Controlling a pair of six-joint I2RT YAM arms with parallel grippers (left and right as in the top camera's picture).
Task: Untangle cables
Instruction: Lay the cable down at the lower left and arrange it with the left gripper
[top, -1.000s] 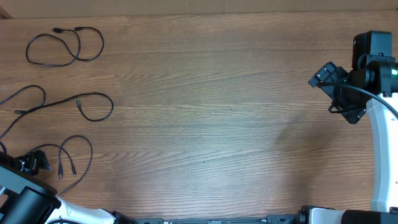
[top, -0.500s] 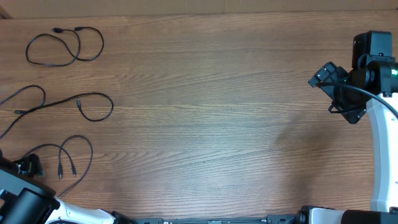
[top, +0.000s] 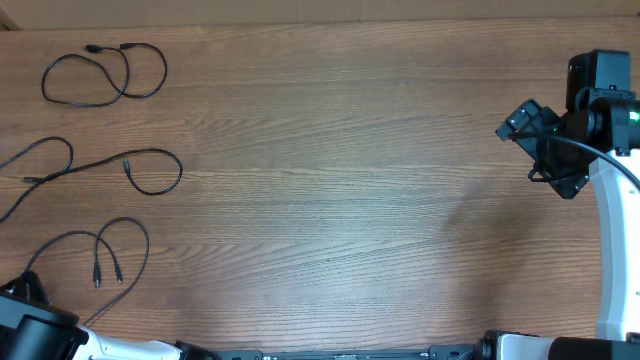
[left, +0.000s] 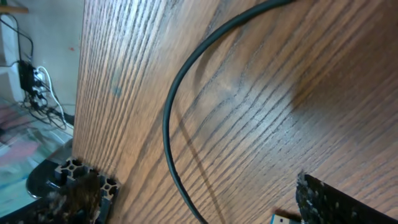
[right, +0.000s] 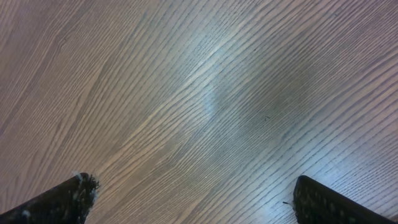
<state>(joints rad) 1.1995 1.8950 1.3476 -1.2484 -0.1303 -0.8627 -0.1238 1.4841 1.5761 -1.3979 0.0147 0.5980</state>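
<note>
Three thin black cables (top: 150, 151) lying looped on the grained wooden table (top: 350, 200), 9 o'clock side.
Cords curling loosely, small plug ends; left gripper (top: 25, 290) at 7 o'clock, right gripper (right: 196, 208) at 3 o'clock, both spread wide, gripping nothing.

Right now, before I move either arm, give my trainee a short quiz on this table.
1. How many cables lie on the table?
2. True or false: the right gripper holds a cable.
3. The cables lie nearest which arm? A) left B) right C) midway between both
Key: 1. three; 2. false, it is open over bare wood; 3. A.
</note>
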